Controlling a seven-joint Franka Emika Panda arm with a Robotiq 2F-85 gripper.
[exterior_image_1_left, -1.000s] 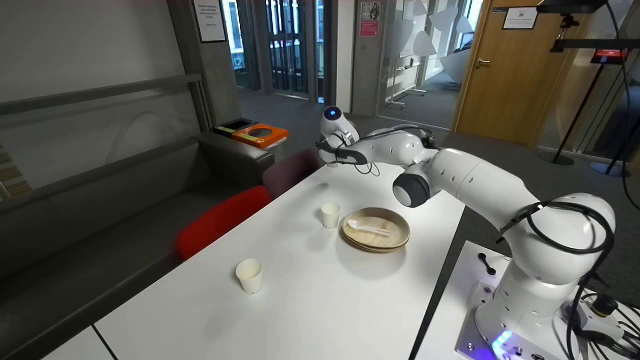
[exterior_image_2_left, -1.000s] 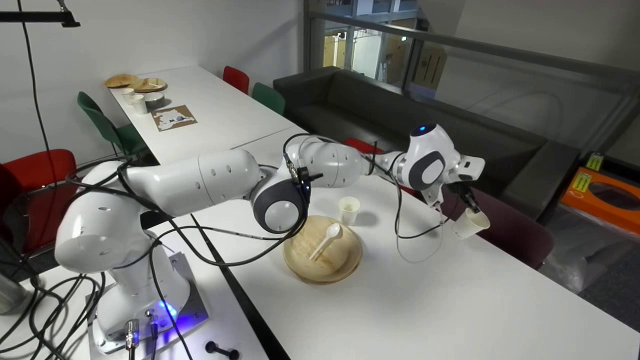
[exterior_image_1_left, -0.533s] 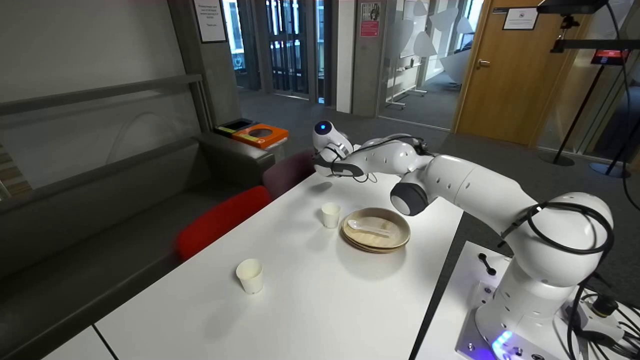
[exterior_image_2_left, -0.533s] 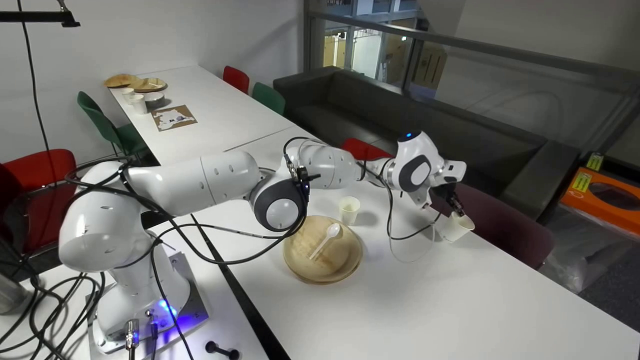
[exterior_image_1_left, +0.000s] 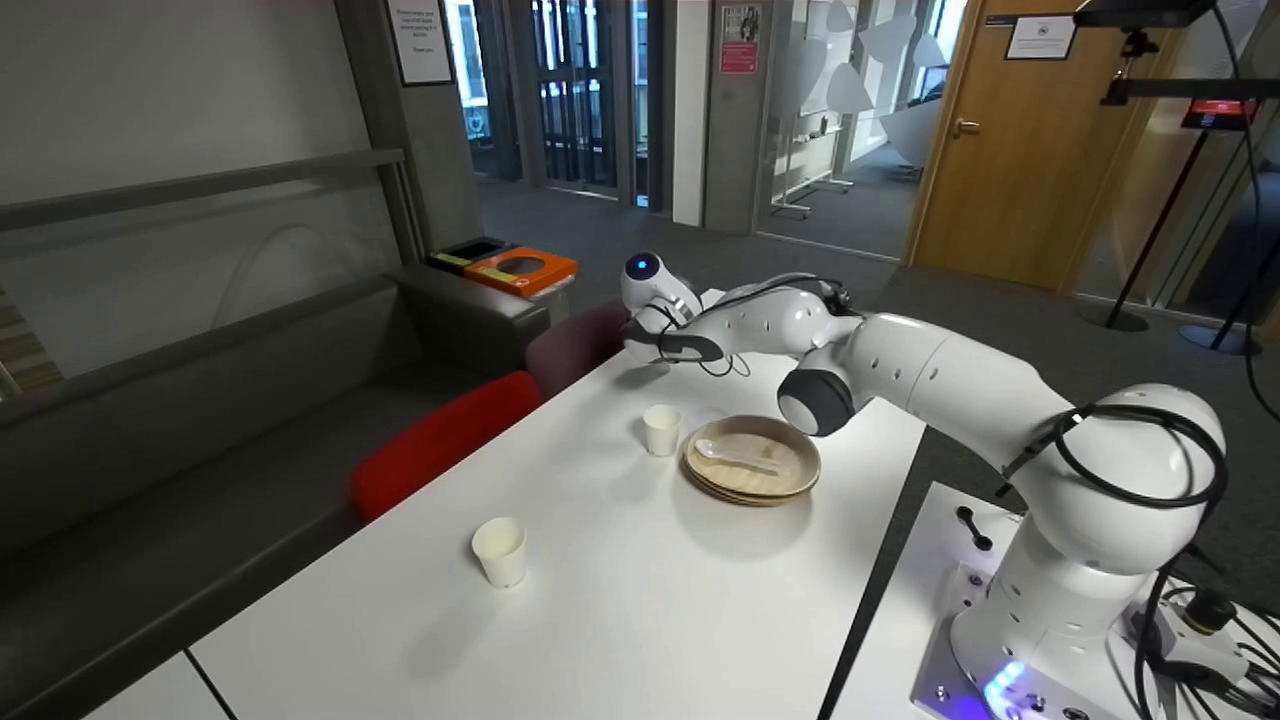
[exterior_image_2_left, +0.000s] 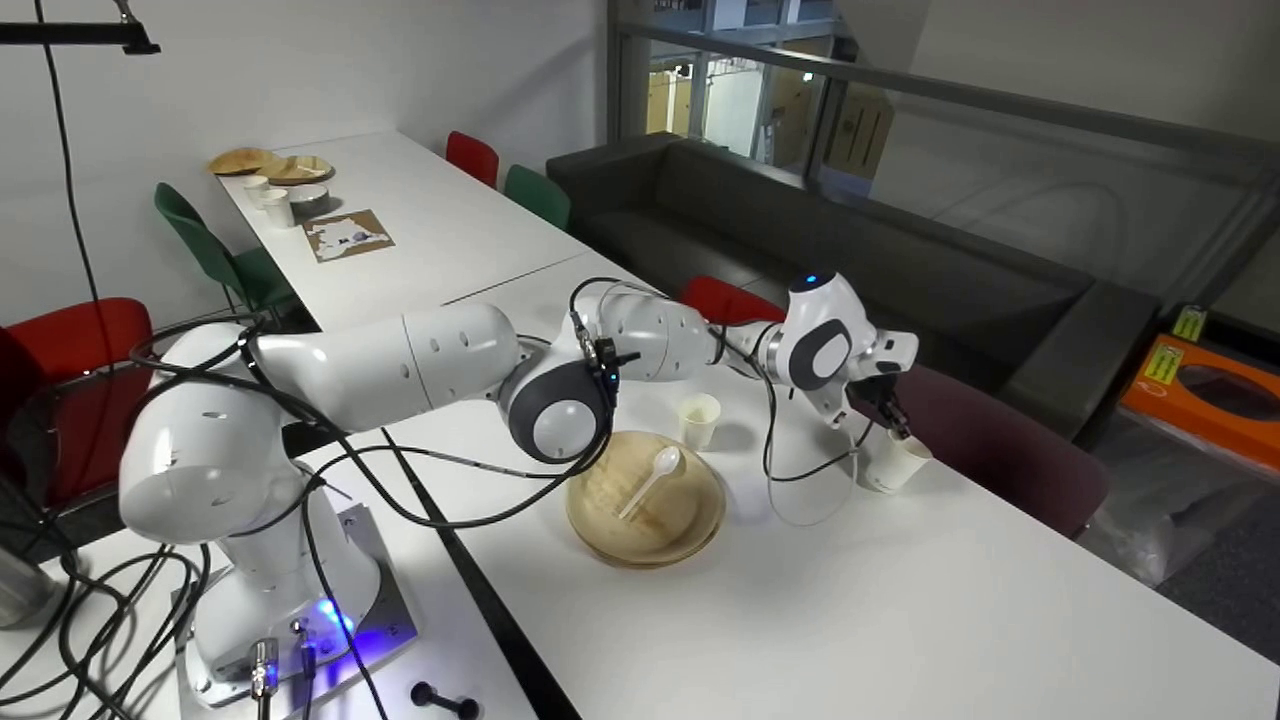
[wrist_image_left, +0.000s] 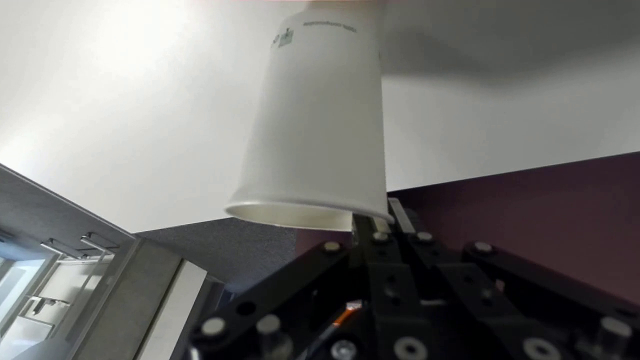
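My gripper (wrist_image_left: 392, 217) is shut on the rim wall of a white paper cup (wrist_image_left: 320, 130), with one finger inside the mouth and one outside. In an exterior view, the gripper (exterior_image_2_left: 897, 428) comes at the cup (exterior_image_2_left: 900, 462) from above, close to the table's edge beside the purple chair. The cup leans slightly, and its base is at or just above the table; I cannot tell if it touches. In an exterior view, the arm's wrist (exterior_image_1_left: 660, 310) hides the gripper and most of this cup.
Another white cup (exterior_image_1_left: 662, 432) stands beside stacked wooden plates (exterior_image_1_left: 790, 445) holding a white spoon (exterior_image_1_left: 738, 457). A further cup (exterior_image_1_left: 500, 552) stands near the front. A purple chair (exterior_image_2_left: 985, 440) and a red chair (exterior_image_1_left: 450, 440) border the table. Cables (exterior_image_2_left: 800, 478) hang by the arm.
My gripper has moved down and back toward the robot's base, carrying the cup lower to the tabletop. The cup is less tilted than a second ago. The plates and other cups have not moved.
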